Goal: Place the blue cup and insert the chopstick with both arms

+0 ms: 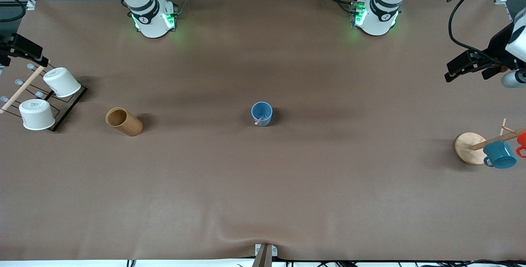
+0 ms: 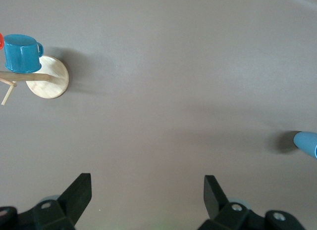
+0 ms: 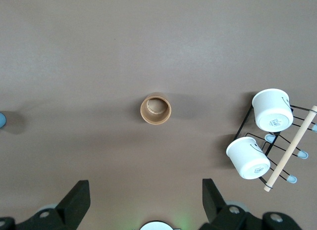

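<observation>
The light-blue cup (image 1: 261, 113) stands upright at the middle of the table. The pink chopstick (image 1: 258, 120) stands inside it and leans on the rim nearest the front camera. The cup's edge shows in the left wrist view (image 2: 307, 143) and in the right wrist view (image 3: 2, 119). My left gripper (image 1: 464, 65) is up in the air over the left arm's end of the table, open and empty (image 2: 147, 190). My right gripper (image 1: 20, 49) is over the right arm's end of the table by the wire rack, open and empty (image 3: 146, 195).
A tan cup (image 1: 123, 121) stands toward the right arm's end. Two white cups (image 1: 61, 81) (image 1: 37, 114) sit upside down on a black wire rack (image 1: 68, 109) with a wooden rod. A teal mug (image 1: 500, 155) and an orange mug hang on a wooden tree with a round base (image 1: 466, 146).
</observation>
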Robot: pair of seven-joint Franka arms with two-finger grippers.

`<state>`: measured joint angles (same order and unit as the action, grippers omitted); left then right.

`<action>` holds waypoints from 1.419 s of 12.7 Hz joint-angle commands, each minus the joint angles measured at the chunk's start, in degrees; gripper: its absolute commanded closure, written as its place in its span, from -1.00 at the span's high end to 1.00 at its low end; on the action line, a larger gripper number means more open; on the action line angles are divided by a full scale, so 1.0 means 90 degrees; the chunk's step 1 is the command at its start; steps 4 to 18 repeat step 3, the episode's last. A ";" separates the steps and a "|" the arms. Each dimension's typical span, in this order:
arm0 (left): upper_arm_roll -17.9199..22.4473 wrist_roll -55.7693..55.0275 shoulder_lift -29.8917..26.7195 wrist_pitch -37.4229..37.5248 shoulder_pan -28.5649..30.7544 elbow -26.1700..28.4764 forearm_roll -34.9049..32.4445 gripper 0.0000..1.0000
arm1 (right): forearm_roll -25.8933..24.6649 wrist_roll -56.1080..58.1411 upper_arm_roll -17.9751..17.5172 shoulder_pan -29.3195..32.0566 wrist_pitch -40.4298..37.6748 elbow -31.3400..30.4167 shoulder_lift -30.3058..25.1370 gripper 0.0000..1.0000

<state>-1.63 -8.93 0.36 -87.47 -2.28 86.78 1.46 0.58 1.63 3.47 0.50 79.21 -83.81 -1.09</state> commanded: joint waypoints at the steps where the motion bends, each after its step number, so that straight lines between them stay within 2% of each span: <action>1: -0.0015 0.0104 -0.0050 0.0129 0.0038 -0.0072 0.0034 1.00 | -0.0016 -0.0006 -0.0014 0.0022 0.0027 -0.0054 -0.0123 1.00; 18: -0.0015 0.0113 -0.0050 0.0129 0.0038 -0.0072 0.0043 1.00 | -0.0006 -0.0006 -0.0014 0.0022 0.0027 -0.0054 -0.0113 1.00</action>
